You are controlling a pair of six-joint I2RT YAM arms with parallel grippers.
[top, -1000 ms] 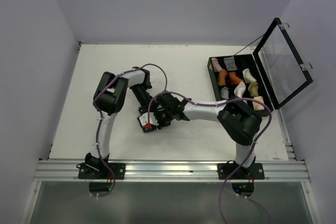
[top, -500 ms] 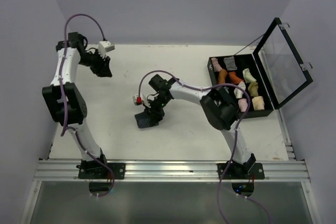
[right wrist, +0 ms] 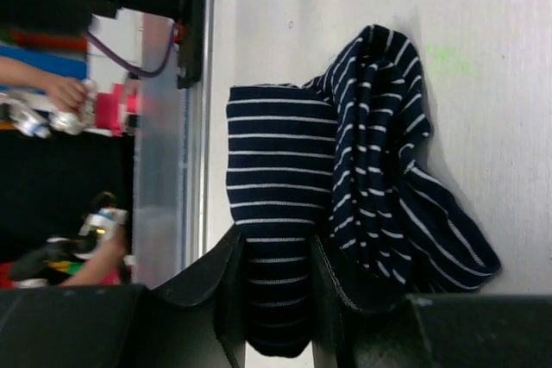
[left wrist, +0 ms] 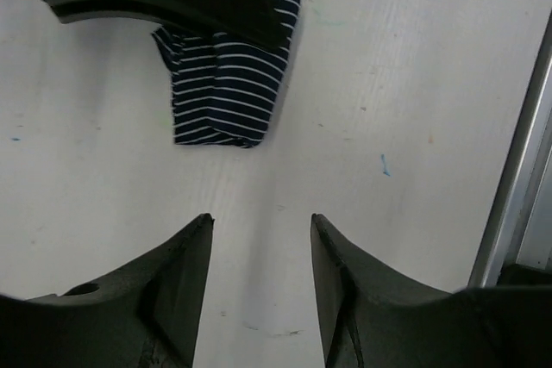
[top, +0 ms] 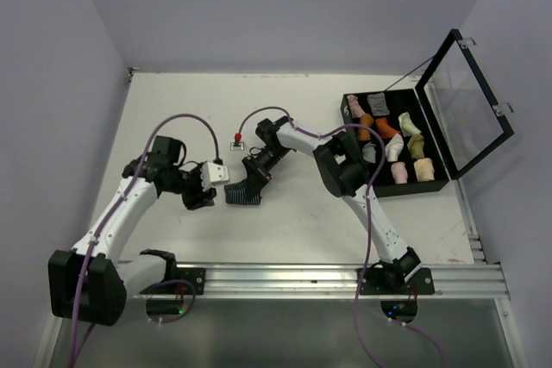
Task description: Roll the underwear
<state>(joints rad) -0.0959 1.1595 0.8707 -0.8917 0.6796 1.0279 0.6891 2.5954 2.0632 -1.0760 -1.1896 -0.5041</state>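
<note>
The underwear (top: 243,193) is navy with thin white stripes and lies bunched on the white table, left of centre. My right gripper (top: 258,173) is shut on it. In the right wrist view a smooth folded part of the underwear (right wrist: 280,161) runs between the right gripper's (right wrist: 278,243) fingers, and a loose crumpled part lies beside it. My left gripper (top: 202,198) sits just left of the cloth, apart from it. In the left wrist view the left gripper (left wrist: 260,217) is open over bare table, with the underwear (left wrist: 226,96) ahead, partly hidden under the right arm.
An open black case (top: 438,154) with several rolled garments stands at the right, its clear lid (top: 470,105) raised. A metal rail (top: 276,280) runs along the near table edge, also the rail (left wrist: 517,170) in the left wrist view.
The left arm left the underwear, swung to the far back left, then came back to its left with jaws wider. The right gripper stayed with the cloth, which shifted slightly.
</note>
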